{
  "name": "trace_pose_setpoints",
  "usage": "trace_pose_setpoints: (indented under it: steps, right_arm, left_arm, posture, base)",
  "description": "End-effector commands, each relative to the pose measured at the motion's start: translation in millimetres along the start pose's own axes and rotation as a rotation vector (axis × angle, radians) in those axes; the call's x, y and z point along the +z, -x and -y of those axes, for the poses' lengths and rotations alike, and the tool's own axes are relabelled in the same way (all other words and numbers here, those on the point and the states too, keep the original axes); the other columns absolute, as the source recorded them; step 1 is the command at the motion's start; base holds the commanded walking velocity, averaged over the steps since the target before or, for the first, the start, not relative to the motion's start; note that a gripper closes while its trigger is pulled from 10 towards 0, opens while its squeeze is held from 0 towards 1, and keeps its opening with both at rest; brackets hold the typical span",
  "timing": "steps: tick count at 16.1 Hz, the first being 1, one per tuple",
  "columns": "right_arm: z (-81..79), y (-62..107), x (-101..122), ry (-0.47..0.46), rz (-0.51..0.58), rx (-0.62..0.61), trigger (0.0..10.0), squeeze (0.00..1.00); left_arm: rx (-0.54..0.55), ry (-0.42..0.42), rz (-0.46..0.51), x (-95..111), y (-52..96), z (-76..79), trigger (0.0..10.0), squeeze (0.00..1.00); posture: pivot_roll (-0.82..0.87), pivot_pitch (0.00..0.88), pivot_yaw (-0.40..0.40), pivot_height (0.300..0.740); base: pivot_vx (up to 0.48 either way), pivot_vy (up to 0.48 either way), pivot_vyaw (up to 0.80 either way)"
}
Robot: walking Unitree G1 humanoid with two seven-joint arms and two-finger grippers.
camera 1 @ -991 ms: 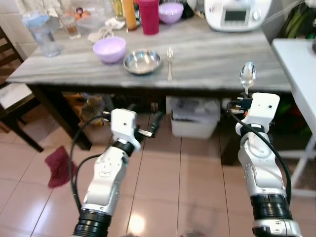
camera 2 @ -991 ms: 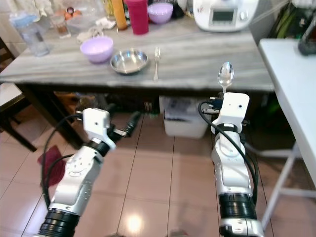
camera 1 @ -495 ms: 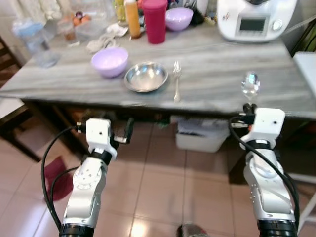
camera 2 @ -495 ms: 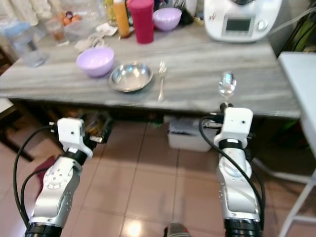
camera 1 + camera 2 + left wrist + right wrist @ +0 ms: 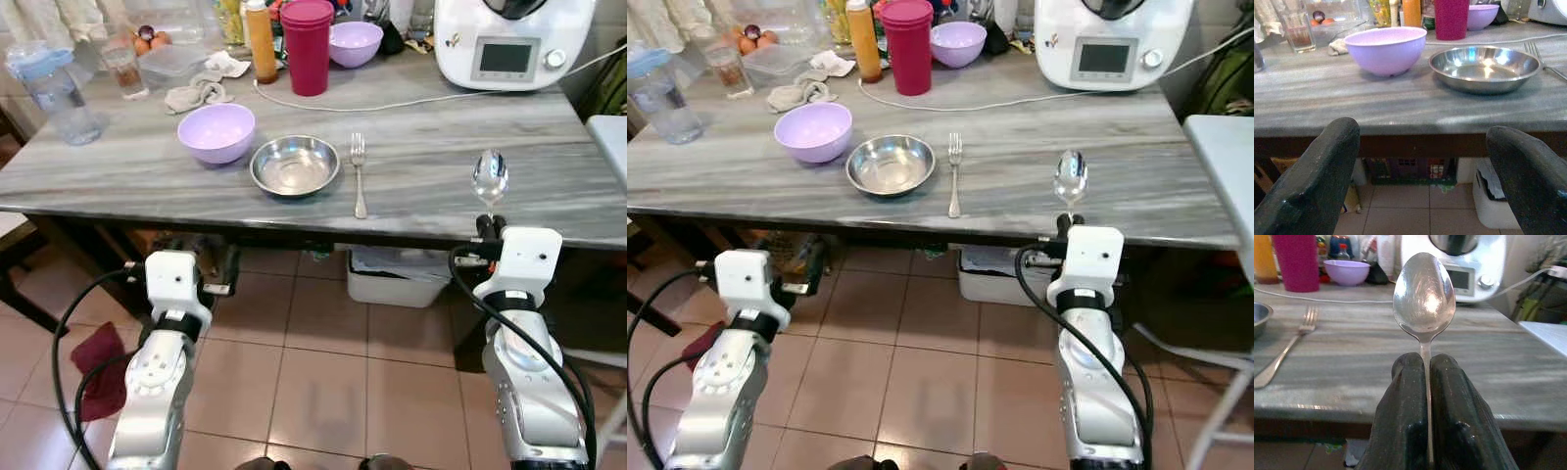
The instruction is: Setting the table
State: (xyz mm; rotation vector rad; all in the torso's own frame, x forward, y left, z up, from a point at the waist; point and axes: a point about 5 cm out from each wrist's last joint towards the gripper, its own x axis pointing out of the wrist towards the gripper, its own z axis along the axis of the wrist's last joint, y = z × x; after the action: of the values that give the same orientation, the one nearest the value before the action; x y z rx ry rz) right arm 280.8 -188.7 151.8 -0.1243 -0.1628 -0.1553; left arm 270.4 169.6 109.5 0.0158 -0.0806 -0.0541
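My right gripper [image 5: 490,227] is shut on the handle of a silver spoon [image 5: 490,178], which stands upright with its bowl up, at the front edge of the grey marble table [image 5: 568,191]. The spoon [image 5: 1424,293] rises from between the closed fingers [image 5: 1449,382]. On the table lie a steel bowl [image 5: 294,164] and, just right of it, a fork [image 5: 359,174]. A lilac bowl [image 5: 216,131] sits left of the steel bowl. My left gripper [image 5: 1420,147] is open and holds nothing, level with the table edge, facing both bowls.
At the back of the table stand a red tumbler [image 5: 307,44], an orange bottle [image 5: 261,39], a second lilac bowl [image 5: 355,41], a white appliance [image 5: 509,39] with its cable [image 5: 392,101], and a water jug [image 5: 54,93]. A white bin [image 5: 392,279] sits under the table.
The camera has come closer to the table and now looks more squarely at it. My left arm has swung out to the left. The spoon stays upright in my right gripper.
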Motion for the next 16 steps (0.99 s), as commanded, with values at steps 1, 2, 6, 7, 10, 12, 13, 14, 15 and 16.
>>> trace_pose_setpoints:
  steps: [1, 2, 6, 7, 10, 12, 13, 14, 15, 16]
  right_arm:
    - [0.7, 4.1, 6.3, 0.001, 0.015, -0.002, 10.0, 0.00]
    - [0.6, 5.0, 6.1, 0.001, 0.013, -0.002, 10.0, 0.00]
    - [4.3, 6.5, 6.3, 0.012, 0.007, -0.010, 10.0, 0.00]
    - [5.2, 6.9, 5.6, 0.015, 0.004, -0.013, 10.0, 0.00]
    - [6.3, 7.7, 5.8, 0.019, 0.001, -0.017, 10.0, 0.00]
    - [5.6, 7.4, 6.9, 0.026, 0.004, -0.013, 10.0, 0.00]
    - [5.0, 7.4, 7.1, 0.027, 0.005, -0.012, 10.0, 0.00]
    - [4.5, 7.6, 7.3, 0.028, 0.006, -0.010, 10.0, 0.00]
    - [4.1, 7.6, 7.4, 0.030, 0.008, -0.008, 10.0, 0.00]
    - [3.9, 7.7, 7.4, 0.031, 0.008, -0.007, 10.0, 0.00]
  left_arm:
    - [0.029, -0.012, -0.008, 0.7, 3.5, -5.0, 10.0, 0.00]
    - [0.032, -0.010, -0.010, 0.3, 4.4, -5.2, 10.0, 0.00]
    - [0.019, 0.006, -0.017, 0.3, 8.8, -3.7, 10.0, 0.00]
    - [0.014, 0.009, -0.016, 0.4, 10.1, -3.8, 10.0, 0.00]
    - [-0.012, 0.027, -0.004, 2.4, 12.1, -2.9, 10.0, 0.00]
    - [-0.044, 0.033, 0.004, 4.9, 10.8, 0.2, 10.0, 0.00]
    - [-0.050, 0.032, 0.005, 5.4, 10.6, 0.6, 10.0, 0.00]
    - [-0.052, 0.033, 0.005, 5.4, 10.8, 0.4, 10.0, 0.00]
    - [-0.057, 0.034, 0.005, 5.5, 10.9, 0.6, 10.0, 0.00]
    - [-0.059, 0.035, 0.004, 5.6, 10.9, 0.8, 10.0, 0.00]
  posture:
    - [-0.18, 0.140, 0.055, 0.740]
    - [-0.18, 0.138, 0.054, 0.740]
    - [-0.17, 0.135, 0.050, 0.740]
    - [-0.17, 0.134, 0.048, 0.740]
    - [-0.17, 0.134, 0.051, 0.740]
    - [-0.17, 0.135, 0.057, 0.740]
    - [-0.17, 0.135, 0.059, 0.740]
    - [-0.17, 0.136, 0.060, 0.740]
    - [-0.17, 0.135, 0.062, 0.740]
    - [-0.17, 0.135, 0.062, 0.740]
  base:
    - [0.000, 0.000, -0.71]
    - [0.000, 0.000, -0.71]
    - [0.000, 0.000, -0.70]
    - [0.000, 0.000, -0.69]
    - [0.092, 0.000, -0.23]
    - [0.396, 0.000, 0.00]
    - [0.428, 0.000, 0.00]
    - [0.469, 0.000, 0.00]
    - [0.469, 0.000, 0.00]
    - [0.469, 0.000, 0.00]
